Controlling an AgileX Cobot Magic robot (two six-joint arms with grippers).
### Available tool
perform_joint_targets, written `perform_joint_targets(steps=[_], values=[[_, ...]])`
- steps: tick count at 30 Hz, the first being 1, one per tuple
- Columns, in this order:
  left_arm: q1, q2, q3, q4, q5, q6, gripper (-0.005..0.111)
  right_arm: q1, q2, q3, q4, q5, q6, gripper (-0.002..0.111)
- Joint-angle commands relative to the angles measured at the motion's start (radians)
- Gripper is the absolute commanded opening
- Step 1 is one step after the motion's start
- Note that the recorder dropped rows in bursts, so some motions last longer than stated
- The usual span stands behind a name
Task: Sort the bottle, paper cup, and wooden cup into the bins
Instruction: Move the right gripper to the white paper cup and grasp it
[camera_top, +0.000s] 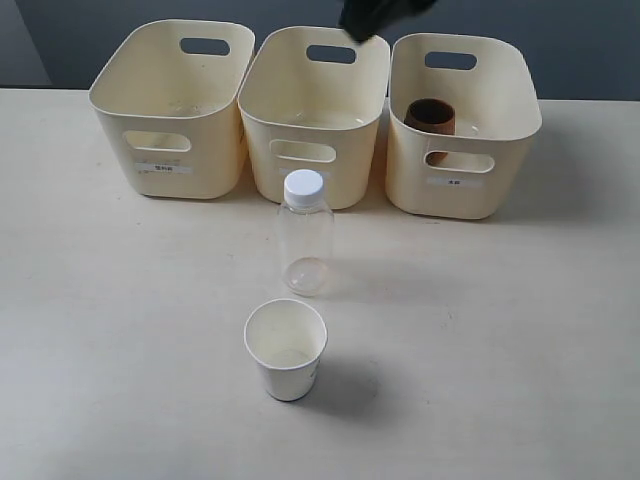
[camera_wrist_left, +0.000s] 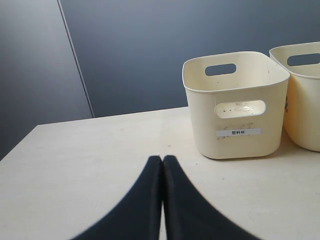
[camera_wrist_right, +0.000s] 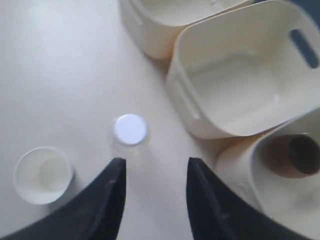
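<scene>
The clear bottle (camera_top: 305, 233) with its white cap (camera_wrist_right: 130, 128) stands upright mid-table, in front of the middle bin (camera_top: 313, 112). Nearer the front stands the white paper cup (camera_top: 286, 349), upright and empty, also seen from above as the paper cup (camera_wrist_right: 42, 174). The wooden cup (camera_top: 430, 115) rests inside the right bin (camera_top: 462, 122); the wrist view shows the same wooden cup (camera_wrist_right: 289, 155). My right gripper (camera_wrist_right: 155, 166) hovers open high above the table, holding nothing; part of it (camera_top: 385, 17) shows at the top edge. My left gripper (camera_wrist_left: 162, 159) is shut and empty, held level well above the table, away from the left bin (camera_wrist_left: 235, 104).
Three cream bins stand in a row along the back of the pale table (camera_top: 520, 340); the left bin (camera_top: 172, 107) and the middle one hold nothing. A dark wall (camera_wrist_left: 150, 55) rises behind them.
</scene>
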Motion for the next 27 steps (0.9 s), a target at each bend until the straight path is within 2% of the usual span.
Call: perform_joint_targets(steps=[1,6,12,17,27], values=[[0.000,-0.005,0.002,0.000,-0.005,-0.001,0.000,0.106,-0.005,0.128,-0.006,0.004,0.000,0.040],[0.000,-0.005,0.002,0.000,-0.005,-0.001,0.000,0.206,0.026,0.218,-0.006,0.004,-0.029,0.040],[0.000,-0.005,0.002,0.000,-0.005,-0.001,0.000,0.287,0.096,0.239,-0.014,0.004,-0.062,0.041],[0.000,-0.005,0.002,0.000,-0.005,-0.001,0.000,0.324,0.179,0.239,-0.020,0.004,-0.062,0.058],[0.000,-0.005,0.002,0.000,-0.005,-0.001,0.000,0.381,0.305,0.239,-0.099,0.004,-0.107,0.054]])
